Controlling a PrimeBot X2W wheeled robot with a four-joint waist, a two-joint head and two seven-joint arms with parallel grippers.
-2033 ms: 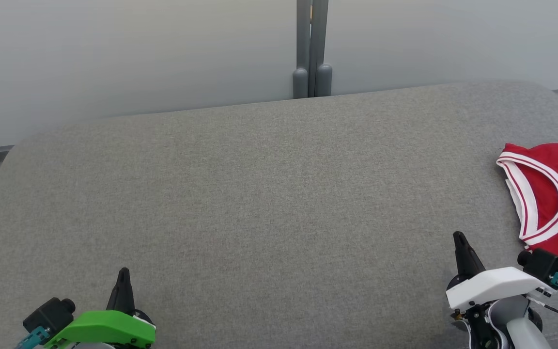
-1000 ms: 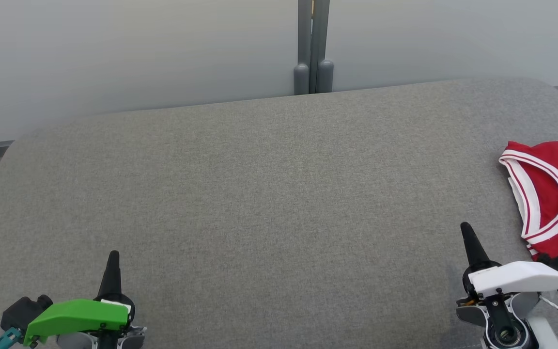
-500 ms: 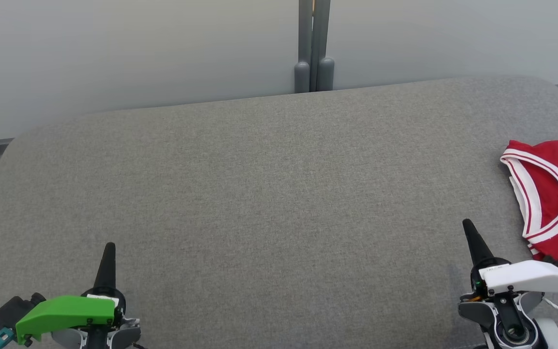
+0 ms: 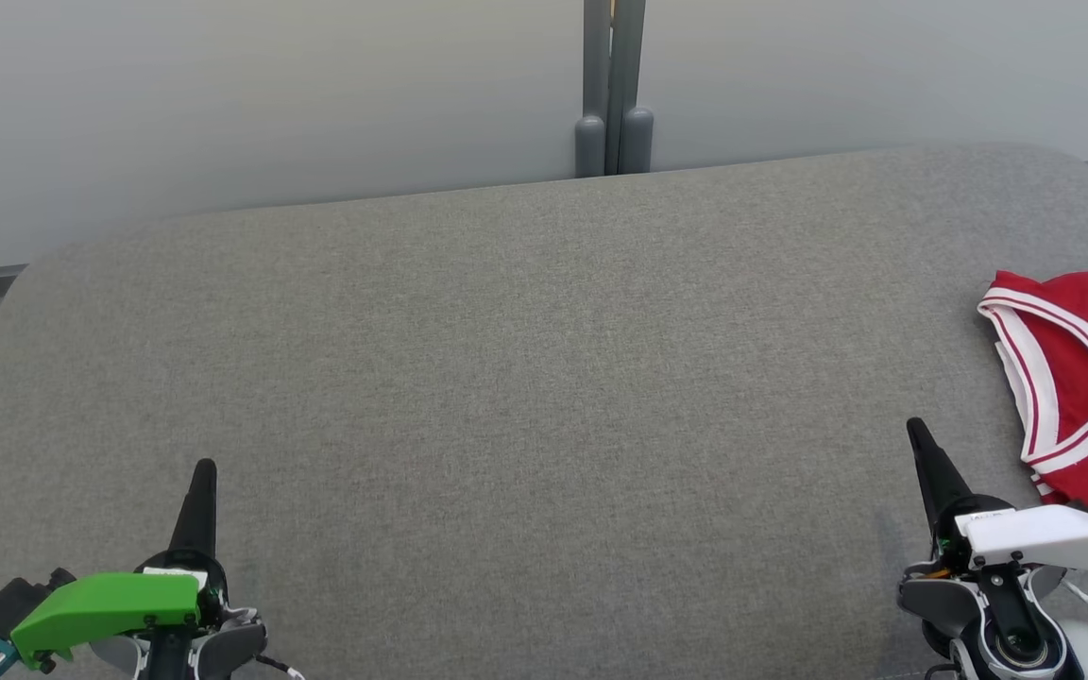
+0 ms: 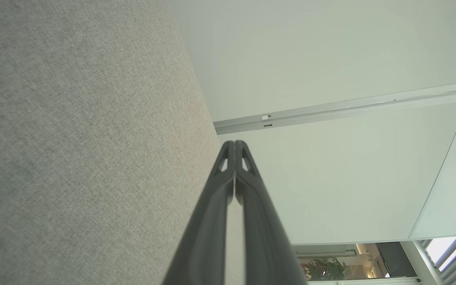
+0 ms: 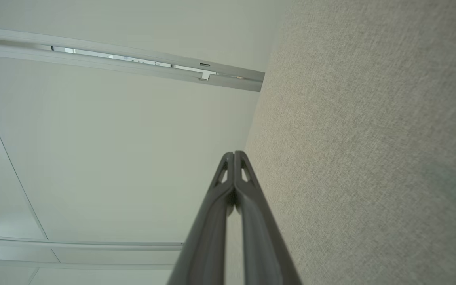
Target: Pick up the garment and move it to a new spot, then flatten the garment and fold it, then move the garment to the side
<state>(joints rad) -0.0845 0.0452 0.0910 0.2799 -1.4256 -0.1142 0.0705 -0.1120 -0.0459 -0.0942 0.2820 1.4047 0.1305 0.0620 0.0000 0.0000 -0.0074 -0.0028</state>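
The garment (image 4: 1087,378), bright red with white red-striped trim, lies folded at the right edge of the grey cushioned surface (image 4: 544,378), partly cut off by the head view's edge. My right gripper (image 4: 915,430) is shut and empty, its tip a short way left of and below the garment, not touching it. My left gripper (image 4: 206,468) is shut and empty at the lower left, far from the garment. In the wrist views the left gripper (image 5: 234,143) and the right gripper (image 6: 234,154) each show both fingers pressed together above the grey fabric.
A pale wall with a grey vertical post (image 4: 612,90) stands behind the cushion's far edge. A wide bare stretch of grey fabric spreads between the two grippers. The cushion's rounded corners drop off at the far left and far right.
Both grippers have risen a little, the left one further left. The head view has shifted slightly. The garment stays where it lay.
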